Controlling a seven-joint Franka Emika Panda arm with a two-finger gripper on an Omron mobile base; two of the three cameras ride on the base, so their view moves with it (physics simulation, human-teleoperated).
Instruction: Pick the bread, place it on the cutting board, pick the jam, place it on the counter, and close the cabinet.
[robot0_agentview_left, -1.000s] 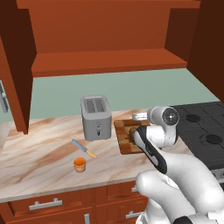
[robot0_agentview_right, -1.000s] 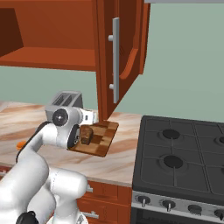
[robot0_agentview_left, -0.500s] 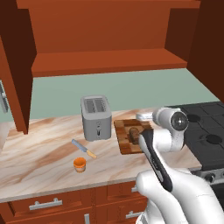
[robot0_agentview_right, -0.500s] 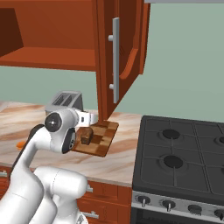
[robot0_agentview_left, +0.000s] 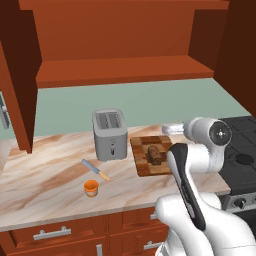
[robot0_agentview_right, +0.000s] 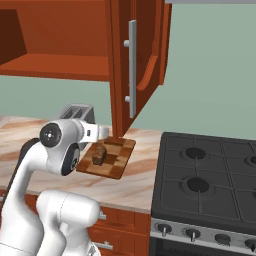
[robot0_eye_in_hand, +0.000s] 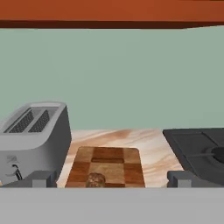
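Two jobs look done: bread sits on the cutting board, jam on the counter. My gripper is spread wide, empty. I'd swing up for the cabinet door next.

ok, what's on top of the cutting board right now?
Just the bread, lying on the cutting board near its middle. In the left base view the arm covers the board's right edge, so that strip can't be checked there.
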